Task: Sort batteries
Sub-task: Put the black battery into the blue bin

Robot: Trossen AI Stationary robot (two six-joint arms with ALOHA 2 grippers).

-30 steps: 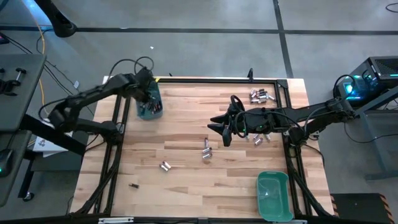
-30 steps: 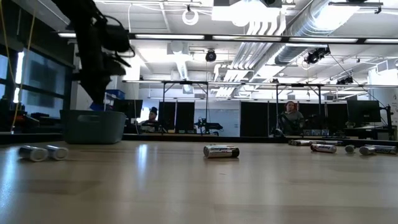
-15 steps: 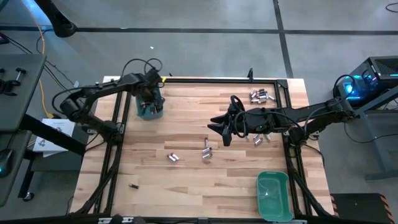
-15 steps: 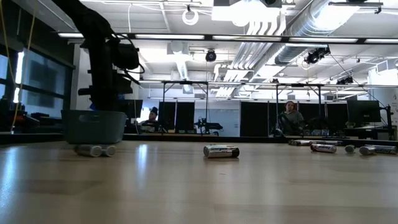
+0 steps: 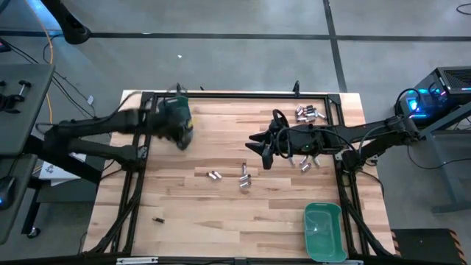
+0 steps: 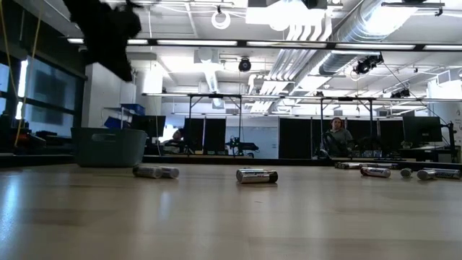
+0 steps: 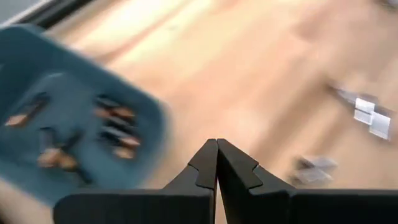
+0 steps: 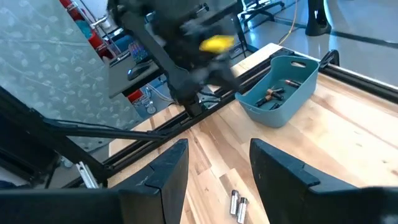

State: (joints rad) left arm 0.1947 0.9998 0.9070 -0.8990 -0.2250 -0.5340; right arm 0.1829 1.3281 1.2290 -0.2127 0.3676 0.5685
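Bright ceiling strip lights [image 6: 289, 47] flood the room, leaving a soft sheen on the desk [image 6: 231, 217]. The left arm [image 5: 110, 126] smears with motion blur, as does its wrist view.

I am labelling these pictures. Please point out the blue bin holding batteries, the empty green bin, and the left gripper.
blue bin [image 8: 283, 93]: right wrist view, on its front outer wall.
green bin [image 5: 324, 215]: high view, on its upper rim.
left gripper [image 7: 217, 146]: left wrist view, where the shut fingertips meet.

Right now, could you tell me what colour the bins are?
Teal; the bin shows best in the right wrist view.
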